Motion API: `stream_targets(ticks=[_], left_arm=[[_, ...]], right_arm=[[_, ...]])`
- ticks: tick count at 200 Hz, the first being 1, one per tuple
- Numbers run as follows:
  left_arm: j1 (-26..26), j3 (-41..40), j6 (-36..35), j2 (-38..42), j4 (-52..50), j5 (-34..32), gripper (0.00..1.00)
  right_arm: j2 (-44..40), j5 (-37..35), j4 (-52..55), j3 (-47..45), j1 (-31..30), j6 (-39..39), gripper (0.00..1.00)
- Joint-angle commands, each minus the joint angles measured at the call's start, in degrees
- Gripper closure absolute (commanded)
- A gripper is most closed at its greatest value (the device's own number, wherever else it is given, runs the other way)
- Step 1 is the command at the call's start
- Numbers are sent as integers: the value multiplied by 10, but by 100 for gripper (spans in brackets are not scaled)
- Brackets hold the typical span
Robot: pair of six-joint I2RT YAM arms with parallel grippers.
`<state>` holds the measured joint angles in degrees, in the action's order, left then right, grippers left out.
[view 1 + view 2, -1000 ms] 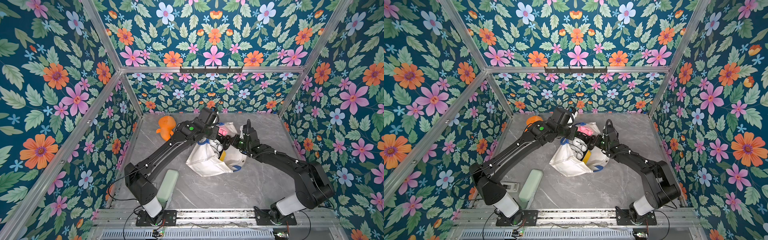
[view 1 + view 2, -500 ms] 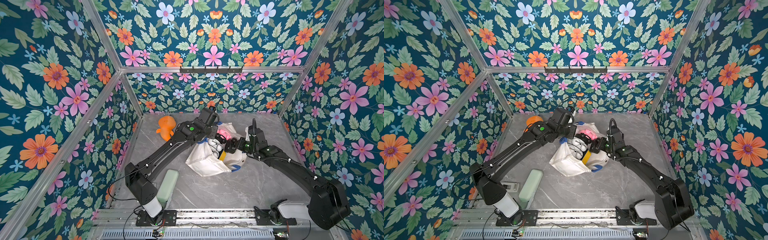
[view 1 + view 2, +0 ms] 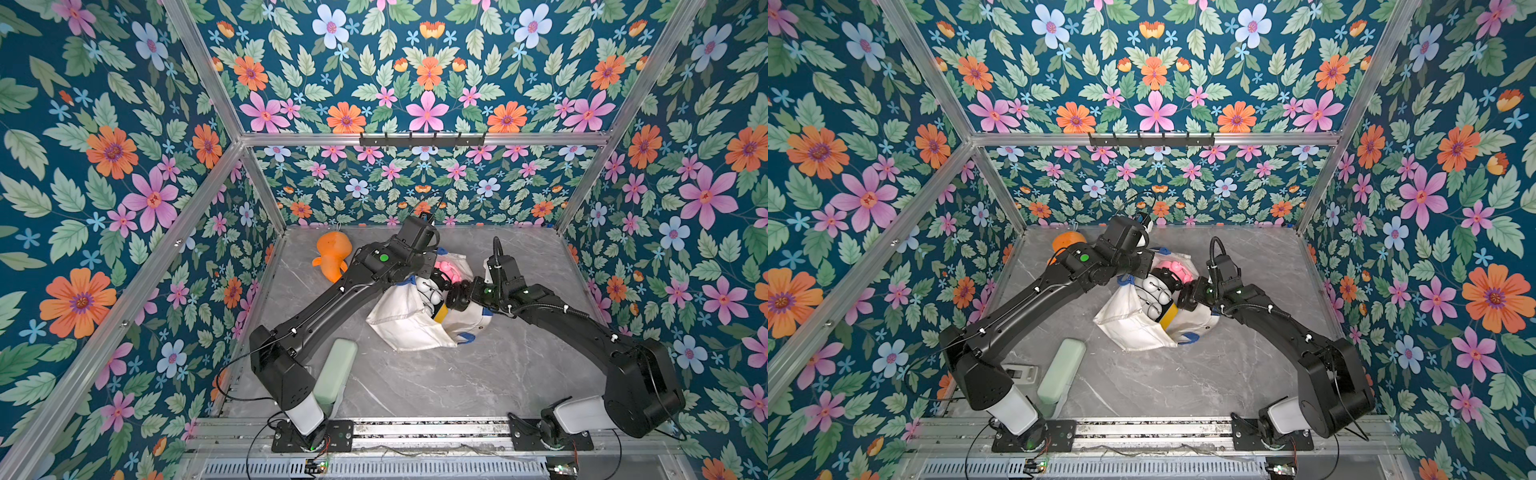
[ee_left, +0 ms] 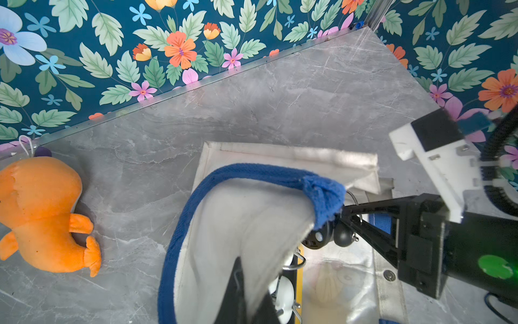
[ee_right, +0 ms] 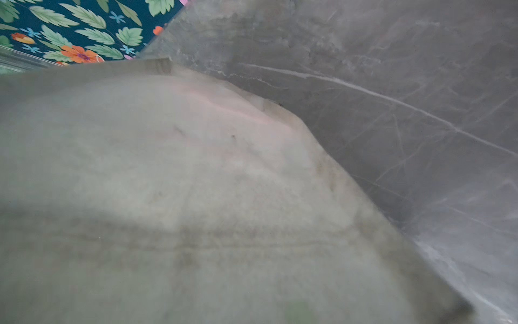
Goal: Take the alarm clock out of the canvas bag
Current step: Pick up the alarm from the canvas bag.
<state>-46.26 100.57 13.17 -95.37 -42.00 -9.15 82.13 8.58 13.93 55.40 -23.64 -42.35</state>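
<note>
Off-white cloth, blurred and very near, fills most of the right wrist view: it is a wall of the boxy canvas bag with blue strap handles (image 5: pixel 168 196), and no tool shows there. In both top views the bag (image 3: pixel 407 328) (image 3: pixel 1129 328) sits slumped in the middle of the grey marbled counter (image 3: pixel 457 382). Both arms crowd its mouth, so its load is only partly seen: a pink rounded thing (image 3: pixel 1173 266), white rounded pieces (image 3: pixel 1152 286) and a yellow-and-black piece (image 3: pixel 1168 313), none clear enough to name. The left tool (image 4: pixel 246 283) is pressed together on the bag's lifted wall, below the blue strap (image 4: pixel 238 171). The right tool (image 4: pixel 341 214) reaches into the mouth with its tips close together; whether they pinch anything I cannot tell. Right at those tips, inside the mouth, sits what seems to be the alarm clock (image 4: pixel 322 238): a small black thing with two round knobs and a thin wire loop, its face hidden.
</note>
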Motion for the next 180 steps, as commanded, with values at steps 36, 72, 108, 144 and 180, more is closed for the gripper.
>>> stream_targets(ticks=[36,72,108,144,180], left_arm=[[1,5,-5,9,24,4,100],[1,6,-6,8,21,2,100],[1,-1,-10,10,26,-5,100],[1,-23,-10,15,46,-37,100],[2,-9,-2,8,39,-75,100]], right_arm=[[13,-1,14,6,-1,-11,84],[-4,-6,15,5,0,-8,97],[-32,-7,24,7,-1,4,100],[-61,20,84,39,-3,32,100],[-103,55,149,72,-4,69,100]])
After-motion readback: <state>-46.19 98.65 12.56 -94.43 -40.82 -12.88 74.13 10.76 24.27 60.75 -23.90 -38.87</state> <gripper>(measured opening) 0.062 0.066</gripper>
